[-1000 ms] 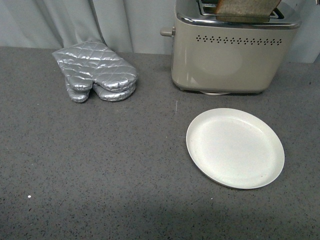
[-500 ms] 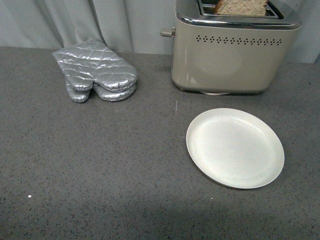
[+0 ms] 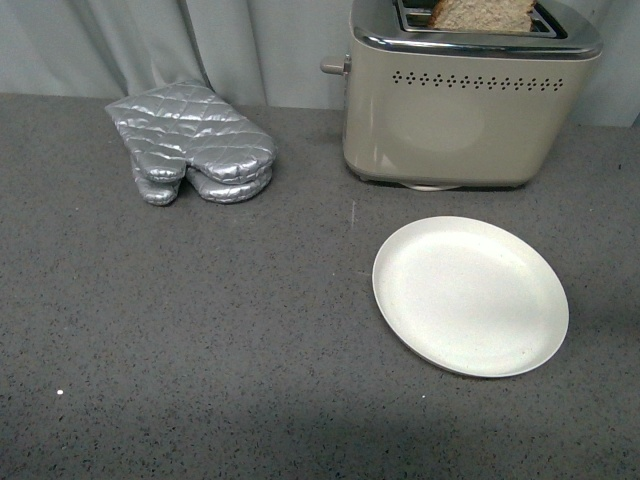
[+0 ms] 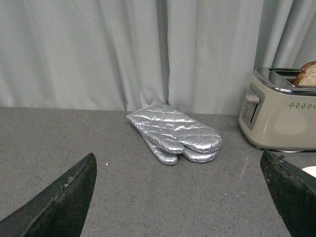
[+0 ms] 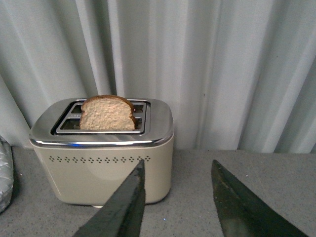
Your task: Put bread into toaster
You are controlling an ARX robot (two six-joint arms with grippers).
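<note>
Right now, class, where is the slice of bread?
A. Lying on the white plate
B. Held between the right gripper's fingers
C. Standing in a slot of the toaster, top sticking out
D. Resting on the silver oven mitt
C: the slice of bread stands upright in a slot of the toaster with its rounded top showing, while the white plate holds nothing.

We see open counter [image 3: 200,340] ahead; oven mitts [image 3: 195,140], toaster [image 3: 460,110] and plate [image 3: 470,295] block the rest.
</note>
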